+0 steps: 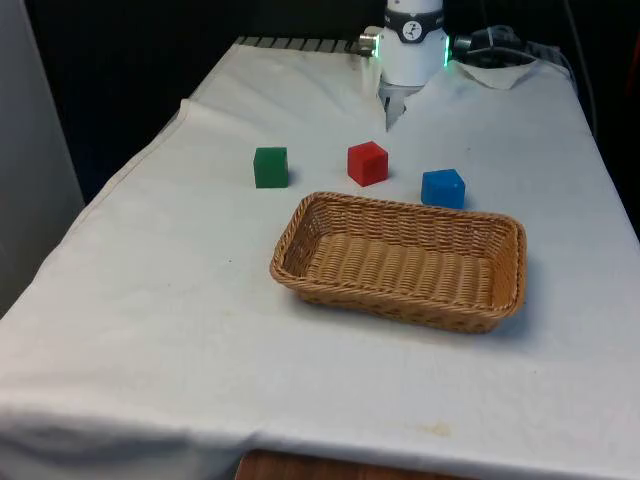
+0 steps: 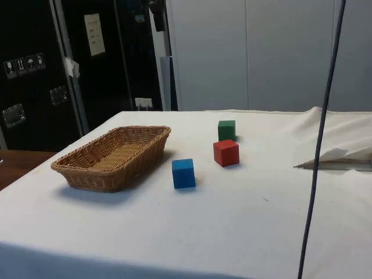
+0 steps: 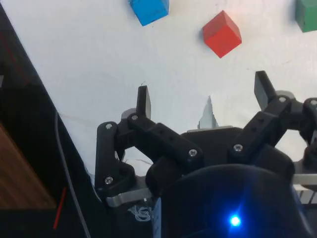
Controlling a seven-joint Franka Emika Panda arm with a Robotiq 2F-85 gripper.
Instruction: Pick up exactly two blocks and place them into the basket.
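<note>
Blocks sit ahead of your spread, empty fingers (image 3: 146, 101): the red block (image 3: 221, 33) lies nearest, blue block (image 3: 148, 10) beside it, basket (image 1: 505, 245) beyond.

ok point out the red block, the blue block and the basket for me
red block (image 1: 367, 163): front view, on its front face
blue block (image 2: 183, 174): side view, on its near face
basket (image 1: 400, 208): front view, on its far rim
</note>
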